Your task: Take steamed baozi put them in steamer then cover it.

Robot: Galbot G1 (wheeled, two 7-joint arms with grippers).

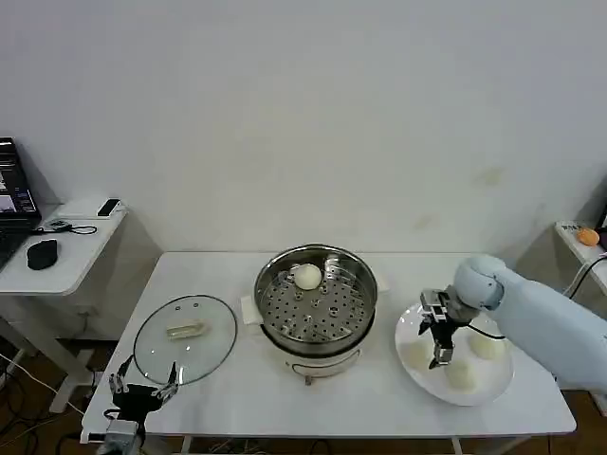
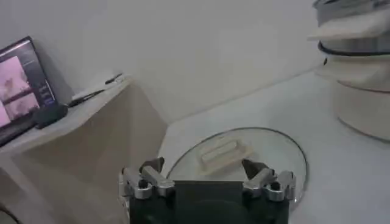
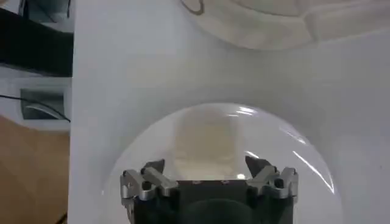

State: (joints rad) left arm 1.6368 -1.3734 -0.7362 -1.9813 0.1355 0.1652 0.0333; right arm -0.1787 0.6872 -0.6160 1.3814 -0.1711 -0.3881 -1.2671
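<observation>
A plain white wall stands behind the white table (image 1: 237, 398), and the steamer (image 1: 317, 308) sits in the middle of it with one baozi (image 1: 307, 276) on its holey tray. To the right of the steamer is a white plate (image 1: 410, 322) with three more baozi (image 1: 488, 347), and my right gripper (image 1: 439, 358) hangs over the plate with its fingers spread open and holding nothing. To the left of the steamer the glass lid (image 1: 185, 336) lies flat, and my left gripper (image 1: 144, 387) waits at the lid's near edge, fingers open and empty too.
</observation>
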